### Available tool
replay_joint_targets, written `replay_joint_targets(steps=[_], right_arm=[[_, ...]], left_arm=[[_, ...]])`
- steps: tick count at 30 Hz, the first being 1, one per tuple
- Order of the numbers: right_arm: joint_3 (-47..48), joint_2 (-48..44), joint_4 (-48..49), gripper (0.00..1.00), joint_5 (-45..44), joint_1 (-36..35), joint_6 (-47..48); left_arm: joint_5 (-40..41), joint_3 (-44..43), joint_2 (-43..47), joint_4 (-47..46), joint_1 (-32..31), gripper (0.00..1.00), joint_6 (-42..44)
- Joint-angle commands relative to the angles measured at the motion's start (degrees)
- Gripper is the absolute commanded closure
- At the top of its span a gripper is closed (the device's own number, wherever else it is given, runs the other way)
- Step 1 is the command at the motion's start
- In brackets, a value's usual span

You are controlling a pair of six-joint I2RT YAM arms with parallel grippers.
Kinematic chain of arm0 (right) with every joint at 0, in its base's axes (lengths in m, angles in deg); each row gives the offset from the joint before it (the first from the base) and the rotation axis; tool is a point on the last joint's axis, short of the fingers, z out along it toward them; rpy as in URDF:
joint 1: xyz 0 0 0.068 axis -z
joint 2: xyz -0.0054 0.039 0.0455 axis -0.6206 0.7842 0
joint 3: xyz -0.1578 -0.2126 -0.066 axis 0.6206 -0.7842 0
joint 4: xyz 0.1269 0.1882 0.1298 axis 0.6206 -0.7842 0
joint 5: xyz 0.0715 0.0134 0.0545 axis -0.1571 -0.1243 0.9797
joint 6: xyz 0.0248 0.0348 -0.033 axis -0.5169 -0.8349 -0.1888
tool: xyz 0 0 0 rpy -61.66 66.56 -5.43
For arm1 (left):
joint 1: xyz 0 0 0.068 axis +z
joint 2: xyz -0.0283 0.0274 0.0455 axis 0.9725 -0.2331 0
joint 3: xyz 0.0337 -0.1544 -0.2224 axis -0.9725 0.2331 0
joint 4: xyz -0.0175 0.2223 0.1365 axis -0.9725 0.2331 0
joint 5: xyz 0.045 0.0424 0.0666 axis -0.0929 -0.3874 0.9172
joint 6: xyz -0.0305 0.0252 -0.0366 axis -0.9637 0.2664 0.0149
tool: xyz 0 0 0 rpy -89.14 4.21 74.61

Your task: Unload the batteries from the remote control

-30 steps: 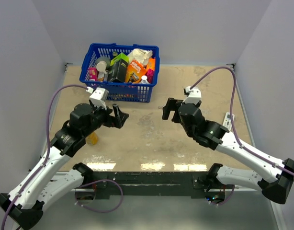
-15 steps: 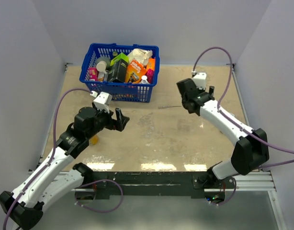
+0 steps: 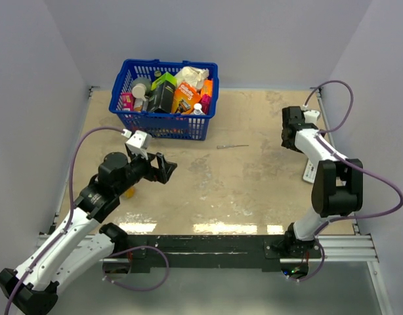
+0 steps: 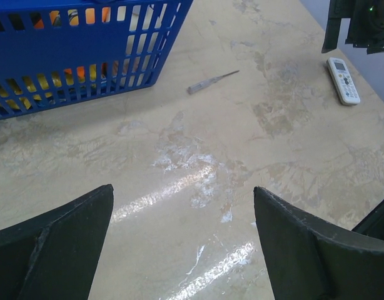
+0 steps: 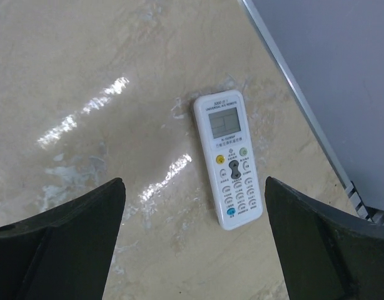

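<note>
One remote control lay face-up, buttons showing, on the tabletop near its right edge, so any batteries were hidden underneath. Right fingers hung spread and empty above it; left fingers gaped empty over mid-tabletop. Gripping the long sides squarely should allow flipping it.
</note>
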Motion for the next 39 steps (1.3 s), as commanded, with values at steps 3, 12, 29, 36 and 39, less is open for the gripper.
replay_joint_targets(steps=[3,12,29,36,39], right_arm=[[-1.0,-0.3,4.5,0.05,10.0,6.6,1.0],[-2.2,2.8,6.6,0.02,14.7,12.2,5.6],[-2.9,5.8,7.6,0.02,20.8,17.3,4.7],[-3.8,6.7,8.1,0.02,24.0,18.8,4.6],[-3.9,6.9,8.1,0.02,24.9,19.1,4.7]], left_arm=[[-1.8,0.6,0.6,-3.4,0.2,0.03,0.5],[-0.3,0.8,1.3,-3.7,0.3,0.03,0.2],[1.2,0.7,0.4,-3.2,0.3,0.04,0.4],[1.6,0.7,0.7,-3.3,0.3,0.04,0.5],[1.4,0.6,0.6,-3.2,0.3,0.04,0.5]])
